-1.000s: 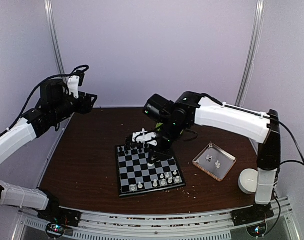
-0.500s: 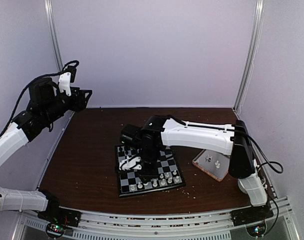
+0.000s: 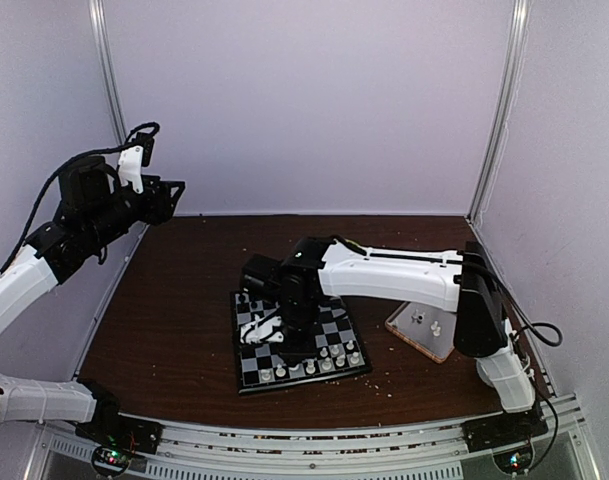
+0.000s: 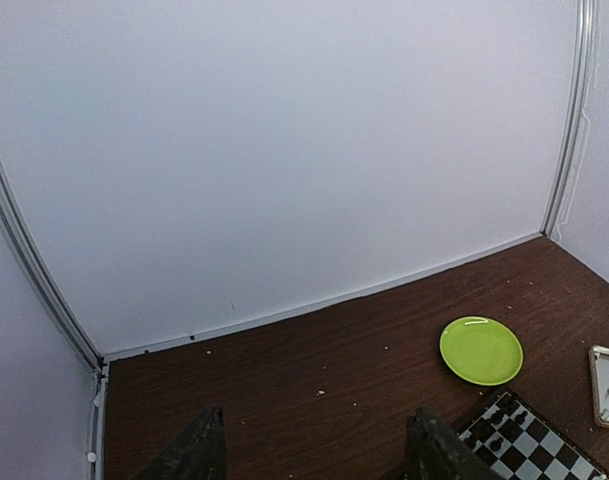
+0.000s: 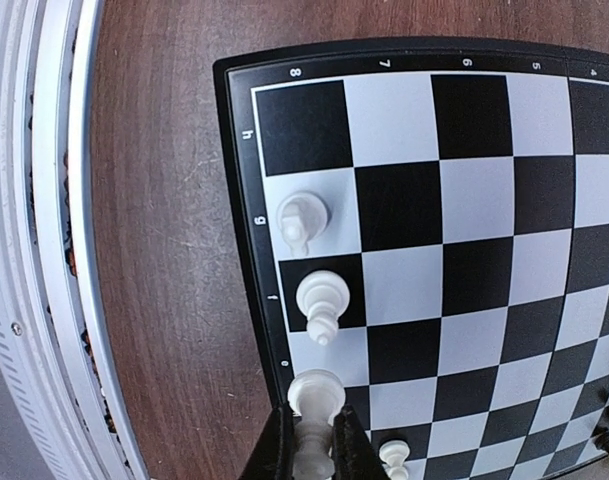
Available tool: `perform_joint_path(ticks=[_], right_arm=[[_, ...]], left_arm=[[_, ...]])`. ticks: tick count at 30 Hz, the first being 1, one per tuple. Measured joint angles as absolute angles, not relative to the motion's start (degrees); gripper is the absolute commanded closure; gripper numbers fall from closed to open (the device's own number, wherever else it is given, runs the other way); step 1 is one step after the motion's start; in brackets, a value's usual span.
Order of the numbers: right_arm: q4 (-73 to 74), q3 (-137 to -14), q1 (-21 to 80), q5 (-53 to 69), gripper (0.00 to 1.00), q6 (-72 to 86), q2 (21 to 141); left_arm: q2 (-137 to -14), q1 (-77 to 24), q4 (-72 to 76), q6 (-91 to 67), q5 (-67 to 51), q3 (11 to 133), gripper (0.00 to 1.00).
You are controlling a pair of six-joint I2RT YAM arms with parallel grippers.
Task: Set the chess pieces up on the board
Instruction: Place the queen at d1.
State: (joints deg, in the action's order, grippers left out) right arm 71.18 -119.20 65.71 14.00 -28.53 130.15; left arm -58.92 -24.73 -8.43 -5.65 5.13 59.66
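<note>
Brown table (image 3: 164, 330), board (image 5: 484, 190) part filled. Right fingers (image 5: 276, 448) pinch white piece (image 5: 315, 395) over edge row, seemingly unseated; next: lower, release. Left fingers (image 4: 196, 455) wide, empty.

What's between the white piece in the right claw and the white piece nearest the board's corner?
A third white piece stands on the dark edge square of the board, next to the held piece; the right wrist view shows it.
</note>
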Motion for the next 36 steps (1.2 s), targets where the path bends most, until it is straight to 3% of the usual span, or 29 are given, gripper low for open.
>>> perform_joint_path(ticks=[23, 29, 36], right_arm=[[69.1, -117.2, 65.7, 13.4, 0.96, -28.3, 132.4], [68.8, -116.9, 65.7, 13.0, 0.80, -28.4, 132.4], [68.6, -115.8, 65.7, 12.5, 0.71, -28.1, 132.4]], left_arm=[[-58.8, -24.7, -8.4, -5.4, 5.1, 59.7, 0.38], [-58.8, -24.7, -8.4, -5.4, 4.9, 59.7, 0.38], [-58.8, -24.7, -8.4, -5.4, 4.9, 59.7, 0.38]])
